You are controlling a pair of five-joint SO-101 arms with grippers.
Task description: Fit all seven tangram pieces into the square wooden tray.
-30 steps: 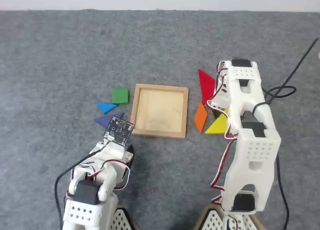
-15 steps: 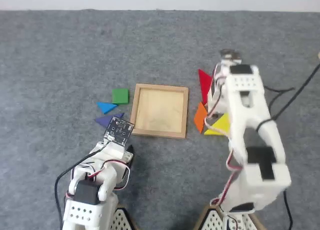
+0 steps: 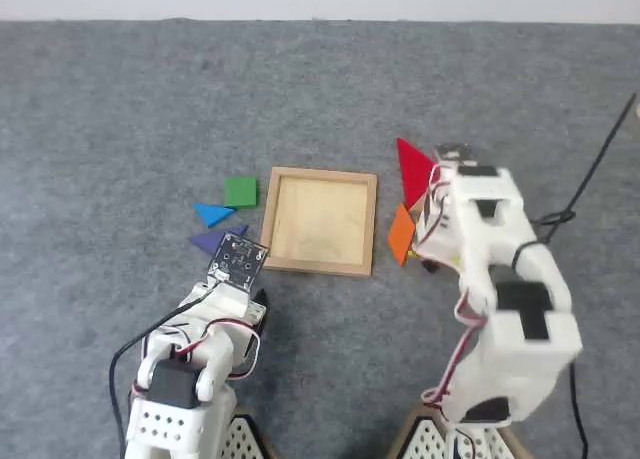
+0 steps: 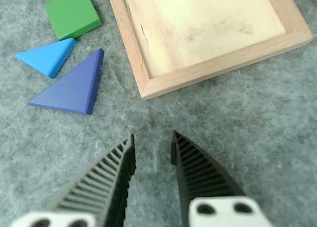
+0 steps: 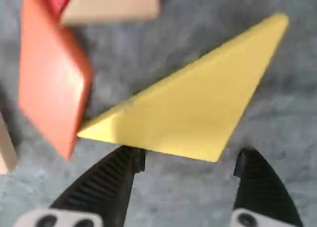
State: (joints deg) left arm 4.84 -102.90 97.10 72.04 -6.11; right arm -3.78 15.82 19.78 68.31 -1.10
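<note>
Brings the right gripper (image 5: 189, 157), spread wide, down-frame since a second ago over the yellow triangle (image 5: 193, 103) right of centre, just beside the orange parallelogram (image 3: 401, 232) flanking the wooden tray (image 3: 320, 173) at mid-frame, and holds the left gripper (image 4: 152, 137) slightly parted at lower left.

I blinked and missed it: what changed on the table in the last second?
The right gripper came down over the yellow triangle. It is open at the triangle's edge and has taken hold of nothing. The left gripper, the empty tray and the green square stayed where they were.
</note>
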